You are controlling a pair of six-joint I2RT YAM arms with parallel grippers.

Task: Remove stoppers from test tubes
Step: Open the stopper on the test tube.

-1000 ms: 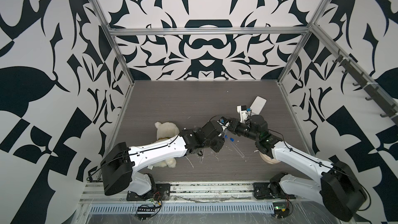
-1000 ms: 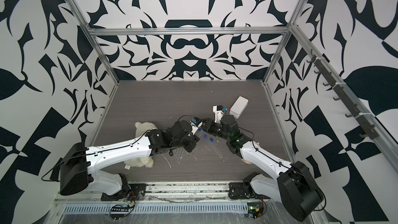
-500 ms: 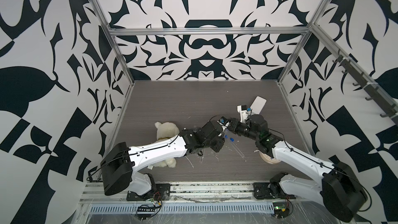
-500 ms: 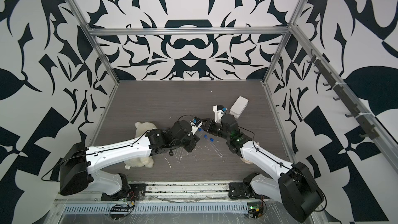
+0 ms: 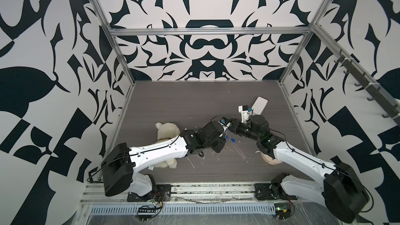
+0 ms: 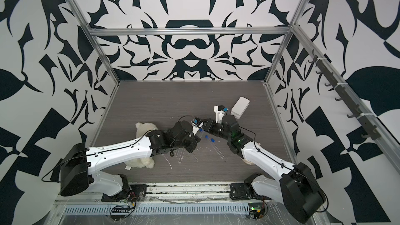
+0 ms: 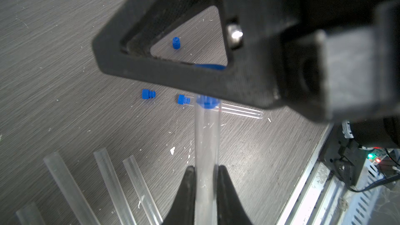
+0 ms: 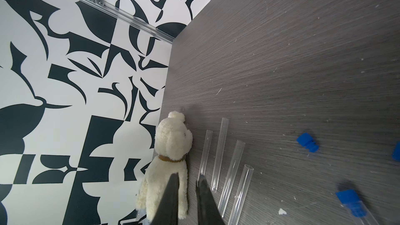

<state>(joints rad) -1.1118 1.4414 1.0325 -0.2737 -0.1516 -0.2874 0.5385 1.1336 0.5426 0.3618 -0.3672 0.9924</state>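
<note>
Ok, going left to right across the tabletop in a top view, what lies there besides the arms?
Plush dog → open test tube, only its tip showing → stoppered test tube lying flat → white box.

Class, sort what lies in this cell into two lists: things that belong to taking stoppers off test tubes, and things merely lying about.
Job: held test tube, its stopper; capped tube lying flat; four open tubes; loose stoppers; left gripper.
Lying about: plush dog; white box; white scraps.
</note>
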